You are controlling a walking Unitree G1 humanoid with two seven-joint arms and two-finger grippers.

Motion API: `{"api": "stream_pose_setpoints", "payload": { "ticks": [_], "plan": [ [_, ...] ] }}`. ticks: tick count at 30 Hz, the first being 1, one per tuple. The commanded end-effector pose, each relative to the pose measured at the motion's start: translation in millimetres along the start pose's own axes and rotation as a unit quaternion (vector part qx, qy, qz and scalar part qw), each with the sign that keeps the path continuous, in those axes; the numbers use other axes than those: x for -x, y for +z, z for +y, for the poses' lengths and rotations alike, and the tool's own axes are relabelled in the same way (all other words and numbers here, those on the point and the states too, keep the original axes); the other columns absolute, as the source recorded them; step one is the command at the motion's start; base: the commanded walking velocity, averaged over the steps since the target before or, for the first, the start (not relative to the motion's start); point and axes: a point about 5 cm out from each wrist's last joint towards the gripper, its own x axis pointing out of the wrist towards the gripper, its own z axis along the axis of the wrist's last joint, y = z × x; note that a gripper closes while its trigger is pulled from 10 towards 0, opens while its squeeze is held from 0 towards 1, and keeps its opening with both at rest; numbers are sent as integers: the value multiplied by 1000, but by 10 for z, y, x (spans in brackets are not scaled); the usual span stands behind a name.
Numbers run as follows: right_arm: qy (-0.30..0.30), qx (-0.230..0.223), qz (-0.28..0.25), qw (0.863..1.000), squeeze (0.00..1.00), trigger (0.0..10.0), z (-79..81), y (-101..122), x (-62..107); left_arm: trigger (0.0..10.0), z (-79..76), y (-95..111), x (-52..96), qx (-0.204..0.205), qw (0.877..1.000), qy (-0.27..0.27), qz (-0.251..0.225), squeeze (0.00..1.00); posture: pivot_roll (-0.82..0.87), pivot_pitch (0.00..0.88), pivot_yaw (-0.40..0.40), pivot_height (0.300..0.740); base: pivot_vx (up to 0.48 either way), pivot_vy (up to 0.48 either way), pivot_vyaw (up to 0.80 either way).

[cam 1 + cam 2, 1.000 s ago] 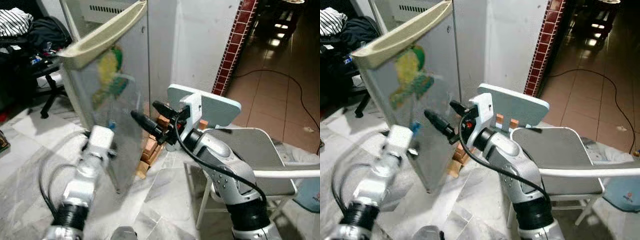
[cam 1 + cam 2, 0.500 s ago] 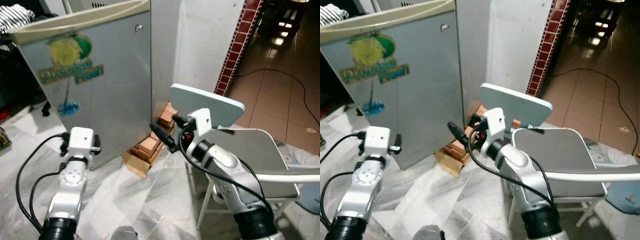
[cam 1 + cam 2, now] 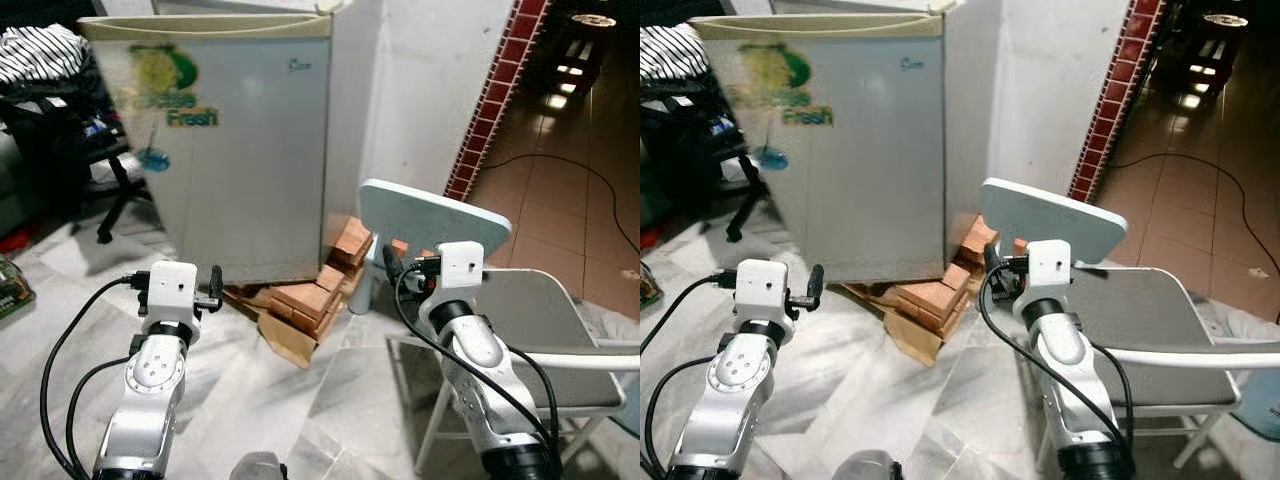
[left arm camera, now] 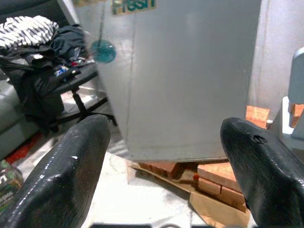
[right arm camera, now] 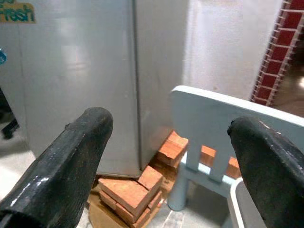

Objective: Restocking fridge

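Beside the partly open fridge (image 3: 240,150), bricks (image 3: 312,296) and pale-blue chair (image 3: 430,218).

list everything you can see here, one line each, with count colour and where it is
fridge: one, silver-grey with a cream top edge and a green and yellow "Fresh" sticker, door ajar, against the wall ahead
bricks: a stack, orange-red, on the floor at the fridge's lower right corner
cardboard: one piece, tan, under the bricks
small chair: one, pale blue, right of the bricks
folding chair: one, grey seat with white frame, behind the right arm
office chair: one, black, left of the fridge, piled with dark clothes
striped garment: one, black and white, on top of that pile
cable: one, black, on the brown tiles at far right
left gripper: black jaws open, empty, facing the fridge
right gripper: black jaws open, empty, facing fridge and small chair
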Motion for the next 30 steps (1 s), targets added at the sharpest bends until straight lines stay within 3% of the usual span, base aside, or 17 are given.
{"api": "stream_pose_setpoints", "payload": {
  "ticks": [1, 4, 12, 15, 30],
  "plan": [
    [-4, -16, -2, 1000, 0, 10000, -60, 0, 8, 10000, -64, 59, -17, 2, 1000, -12, -8, 0, 71, 0, 23, 740, 0, 476, 0],
    [-42, -8, -23, 999, 0, 10000, -121, 52, -26, 10000, -90, 80, -25, 6, 1000, -15, -9, 0, 70, 0, 21, 740, 0, 476, 0],
    [10, -33, -33, 999, 0, 10000, -46, 101, -31, 10000, -98, 103, -46, 21, 1000, -15, -11, 0, 69, 0, 17, 740, 0, 476, 0],
    [6, -50, -33, 998, 0, 10000, -32, 95, -49, 10000, -112, 122, -62, 33, 999, -18, -11, 0, 72, 0, 14, 740, 0, 474, -800],
    [-4, -44, -45, 998, 0, 10000, -125, 105, -34, 10000, -57, 173, -63, 41, 999, -12, -25, 0, 71, 0, 12, 740, 0, 476, -800]
  ]
}}
